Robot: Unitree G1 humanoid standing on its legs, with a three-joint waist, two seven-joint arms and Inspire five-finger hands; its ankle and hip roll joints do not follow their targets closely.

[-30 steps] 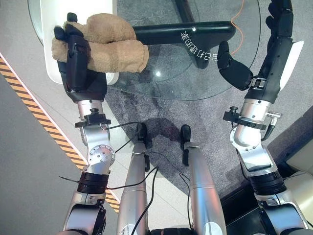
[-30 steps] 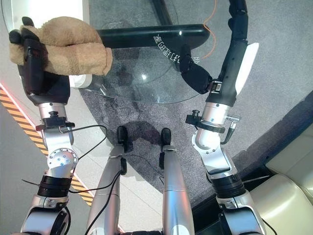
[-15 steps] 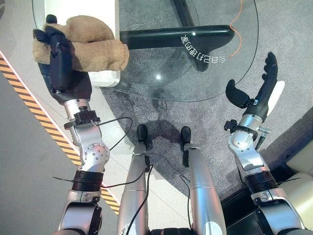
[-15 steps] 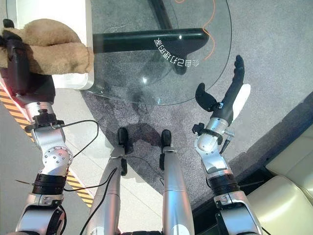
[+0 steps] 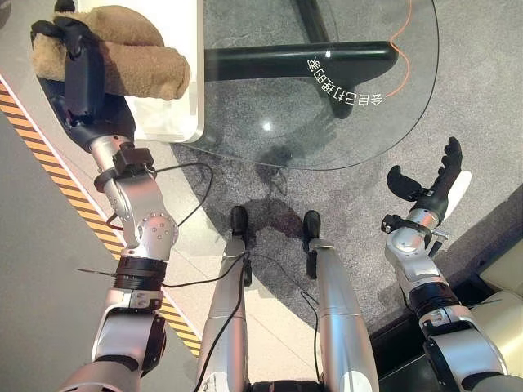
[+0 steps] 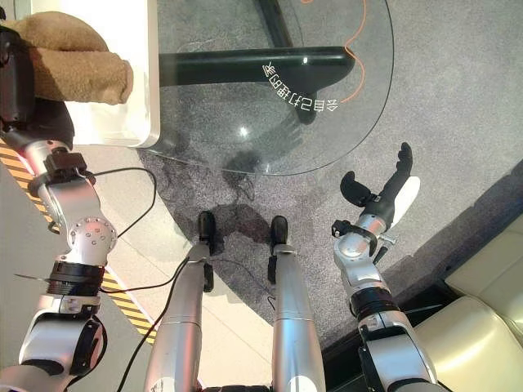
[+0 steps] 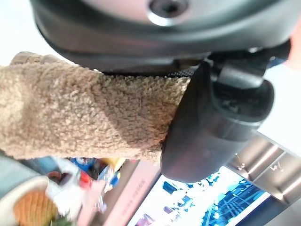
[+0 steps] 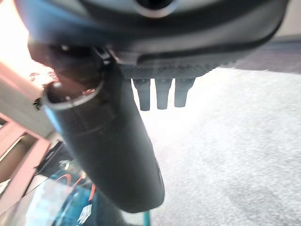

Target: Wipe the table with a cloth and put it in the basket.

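Beside the glass table [image 5: 327, 122], left robot hand [image 5: 78, 77] grips cloth [image 5: 135, 61]; right robot hand [image 5: 433, 180] splayed.

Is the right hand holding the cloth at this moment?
No, the right hand hangs open over the carpet beside the glass table, while the left hand grips the tan cloth.
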